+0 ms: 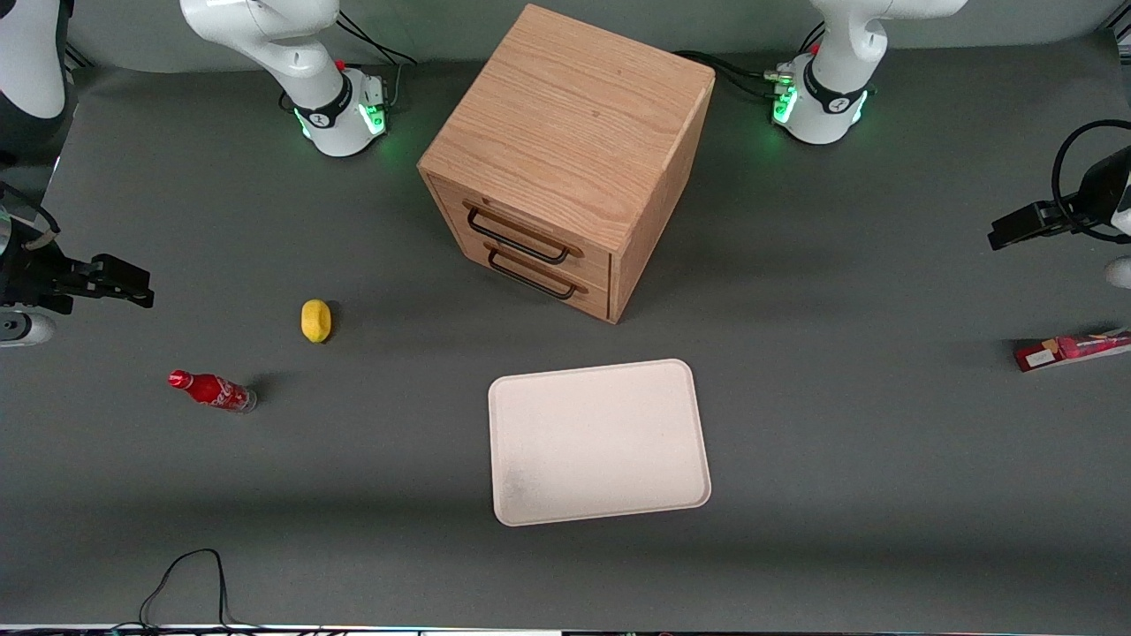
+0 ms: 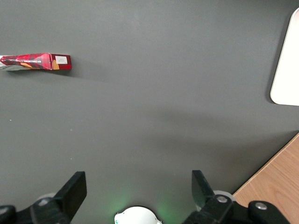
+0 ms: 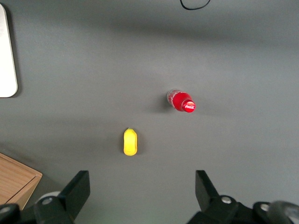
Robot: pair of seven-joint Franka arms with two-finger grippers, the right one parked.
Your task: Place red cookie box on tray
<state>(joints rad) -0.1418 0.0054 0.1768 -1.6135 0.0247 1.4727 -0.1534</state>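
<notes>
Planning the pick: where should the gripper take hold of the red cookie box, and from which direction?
Probably from above, fingers across the narrow width near mid-length: the red cookie box lies flat, long and slim. The open gripper hangs above bare mat, apart from it.

red cookie box (image 2: 36,62) on table, gripper (image 2: 139,186) jaws apart

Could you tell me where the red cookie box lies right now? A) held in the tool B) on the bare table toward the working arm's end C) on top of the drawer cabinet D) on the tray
B: the red cookie box lies on the table, apart from the tray, while the tool hangs open and holds nothing.
</notes>
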